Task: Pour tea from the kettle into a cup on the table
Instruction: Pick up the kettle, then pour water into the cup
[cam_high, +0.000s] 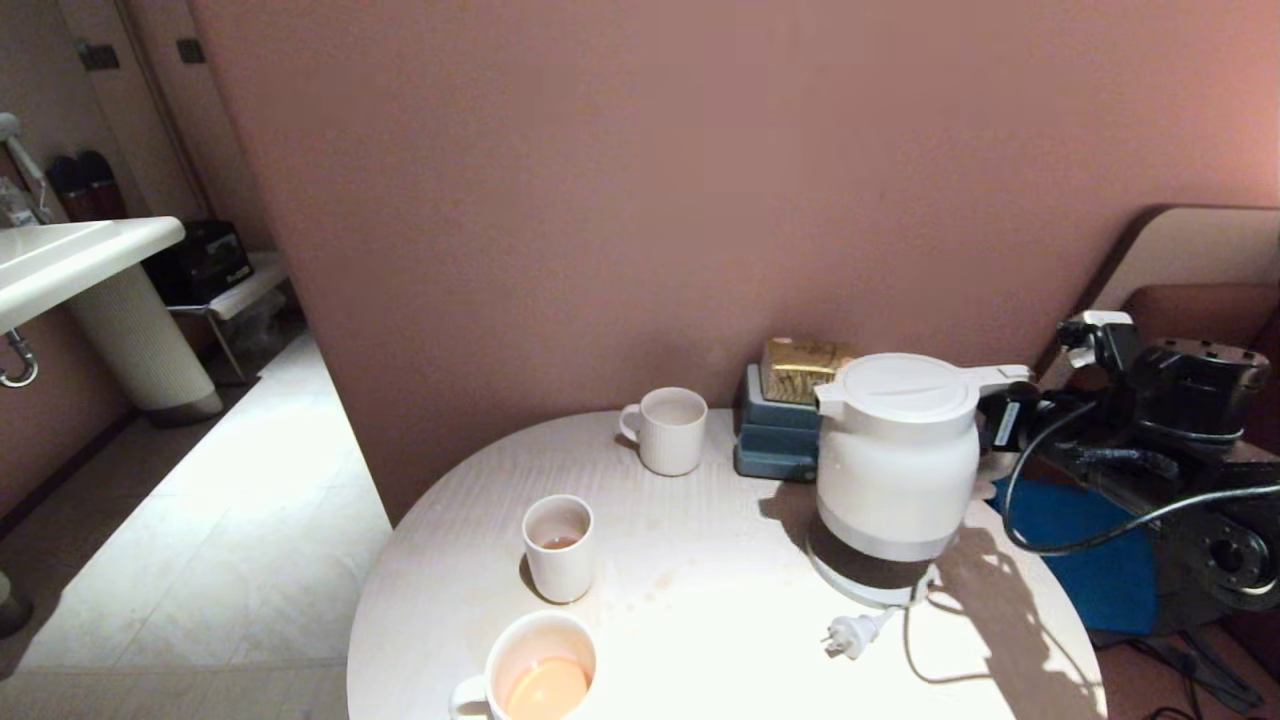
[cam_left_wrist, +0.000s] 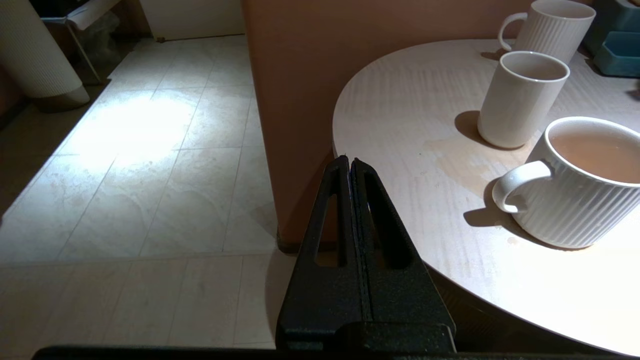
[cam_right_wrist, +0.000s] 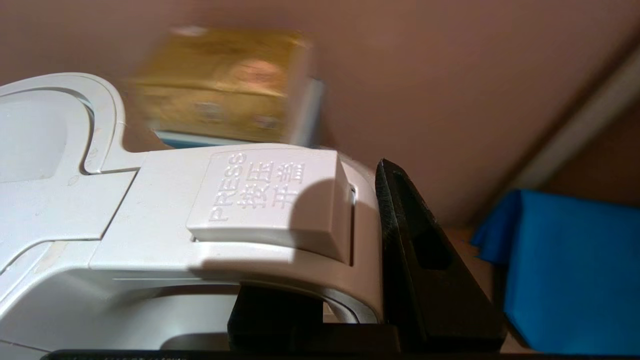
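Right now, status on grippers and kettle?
Right gripper clamped on kettle handle, kettle tilted just above its base. Left gripper shut, idle off the table edge. Plug loose nearby.

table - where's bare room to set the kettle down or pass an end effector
The table is bare in the middle, between the small cup and the kettle, and along the front edge left of the plug. It is crowded at the back by the boxes and the left-side cups.

A strong overhead light washed out the desk (cam_high: 700, 600) near the front edge, with glare around the plug (cam_high: 850, 635). The kettle (cam_high: 897, 455) cast a hard shadow toward the left. The gold box (cam_right_wrist: 220, 85) was motion-blurred in the right wrist view. Room corners remained dim.
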